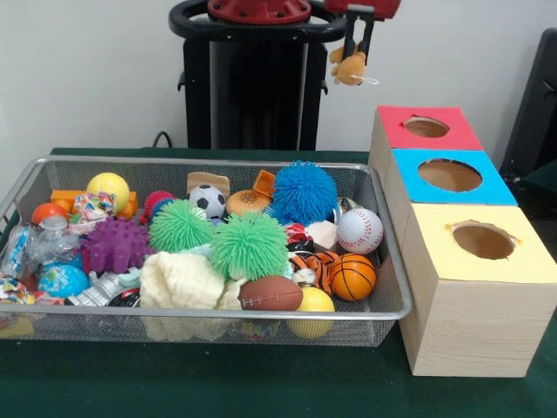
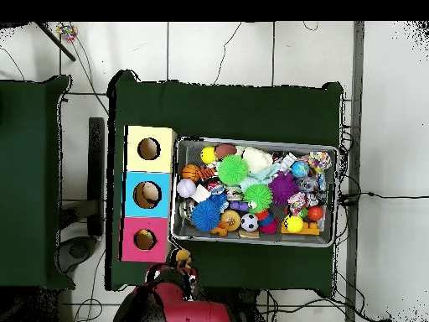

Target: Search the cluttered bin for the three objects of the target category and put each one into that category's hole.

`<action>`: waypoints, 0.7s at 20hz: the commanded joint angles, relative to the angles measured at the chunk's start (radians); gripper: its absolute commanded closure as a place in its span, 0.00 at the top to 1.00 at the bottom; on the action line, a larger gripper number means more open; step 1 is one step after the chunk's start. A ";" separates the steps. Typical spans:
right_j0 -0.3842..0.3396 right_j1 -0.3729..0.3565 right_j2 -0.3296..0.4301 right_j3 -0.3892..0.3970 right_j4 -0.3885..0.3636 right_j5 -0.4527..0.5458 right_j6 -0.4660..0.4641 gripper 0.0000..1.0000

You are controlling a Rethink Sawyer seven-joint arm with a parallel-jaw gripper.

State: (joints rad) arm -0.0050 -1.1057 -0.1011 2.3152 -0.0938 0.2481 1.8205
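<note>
Claw (image 1: 358, 45) with tan plush (image 1: 350, 67) high behind red-surround hole (image 1: 426, 127), bin (image 1: 393, 311) alongside.

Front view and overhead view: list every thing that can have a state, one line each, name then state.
end effector: shut on tan plush animal, raised above the table.
tan plush animal: hanging in the air, clear of the bin.
wire mesh bin: full of toys.
tiger-striped plush: lying in the bin beside the basketball.
red-surround hole: open; inside not visible.
blue-surround hole: holds something pale.
yellow-surround hole: open.
</note>
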 commanded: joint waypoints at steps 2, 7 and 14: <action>0.055 0.122 0.081 -0.065 -0.020 -0.064 0.121 0.00; 0.122 0.133 0.045 -0.063 -0.002 -0.076 0.159 0.00; 0.215 0.191 -0.027 -0.097 0.019 -0.123 0.202 0.00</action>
State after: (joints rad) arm 0.1692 -0.9936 -0.1089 2.3144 -0.0942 0.2139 1.8205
